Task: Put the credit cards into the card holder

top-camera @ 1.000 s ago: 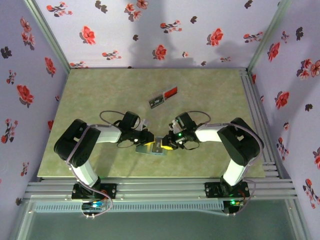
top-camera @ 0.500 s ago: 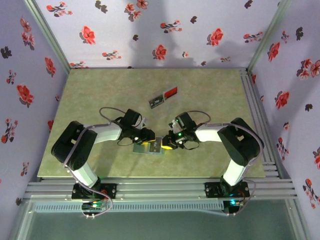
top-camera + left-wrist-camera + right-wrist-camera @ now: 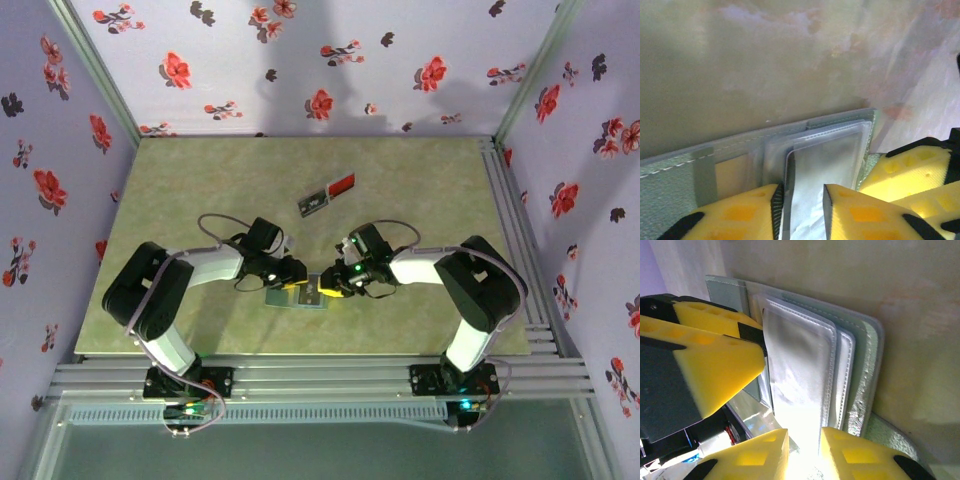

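The left pincer (image 3: 802,212) points at the open card holder (image 3: 670,185), its yellow fingers (image 3: 740,215) a narrow gap apart. A clear sleeve (image 3: 825,150) of the holder fills that gap. Whether the fingers pinch the sleeve or only rest over it, I cannot tell.

The right pincer (image 3: 804,452) comes at the holder from the opposite side and stands much the same. Its fingers are slightly apart with the top sleeve (image 3: 800,365) running between them, and again I cannot tell if it is gripped. The two pincers sit nearly tip to tip, the left one's fingers just beside the sleeves in the right wrist view.

Seen from above, the holder (image 3: 300,298) lies flat near the front edge of the table (image 3: 200,180), between the two arms. Its stacked clear sleeves hold a dark card. One pocket window on the left shows a tan patch, which could be a card or just the table seen through it.

Further out, a red card (image 3: 343,184) and a dark card (image 3: 314,202) lie end to end toward the far middle of the table, well apart from the holder and both pincers.

The task looks to be at an early stage. The holder is being opened or steadied, at least two cards are not yet in it, and each has to be fetched and slid into a pocket.
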### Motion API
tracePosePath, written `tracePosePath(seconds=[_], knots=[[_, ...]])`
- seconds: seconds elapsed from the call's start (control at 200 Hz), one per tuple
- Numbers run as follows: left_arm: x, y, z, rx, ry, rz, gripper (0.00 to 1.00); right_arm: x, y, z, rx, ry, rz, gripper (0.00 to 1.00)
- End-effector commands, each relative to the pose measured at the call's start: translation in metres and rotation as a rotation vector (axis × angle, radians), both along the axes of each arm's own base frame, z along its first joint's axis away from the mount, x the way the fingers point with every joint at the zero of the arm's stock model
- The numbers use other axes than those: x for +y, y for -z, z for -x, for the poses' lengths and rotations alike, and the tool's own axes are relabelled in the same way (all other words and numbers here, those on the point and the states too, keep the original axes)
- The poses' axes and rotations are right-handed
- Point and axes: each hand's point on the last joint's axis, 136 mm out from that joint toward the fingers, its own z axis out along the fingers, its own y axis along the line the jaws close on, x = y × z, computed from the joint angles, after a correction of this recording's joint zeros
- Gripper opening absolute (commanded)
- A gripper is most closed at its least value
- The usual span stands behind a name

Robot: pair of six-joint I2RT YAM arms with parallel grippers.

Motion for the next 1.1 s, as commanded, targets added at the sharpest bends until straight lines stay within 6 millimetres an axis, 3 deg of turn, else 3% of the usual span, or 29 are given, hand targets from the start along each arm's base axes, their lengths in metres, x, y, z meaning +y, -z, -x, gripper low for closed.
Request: tracePosePath(seconds=[0.0,0.315,1.095], knots=[[0.007,0.018,0.009,0.044,-0.003,-0.035,0.26,0.003,0.007,0.001,0.020,0.007,0.009,0.24],[0.011,0.031,0.015,0.063,0.000,-0.048,0.16,-0.002,0.005,0.007,0.021,0.009,0.016,0.31],[0.010,0.038,0.016,0.069,-0.001,-0.037,0.16,-0.013,0.016,0.006,0.006,0.037,0.104,0.36]])
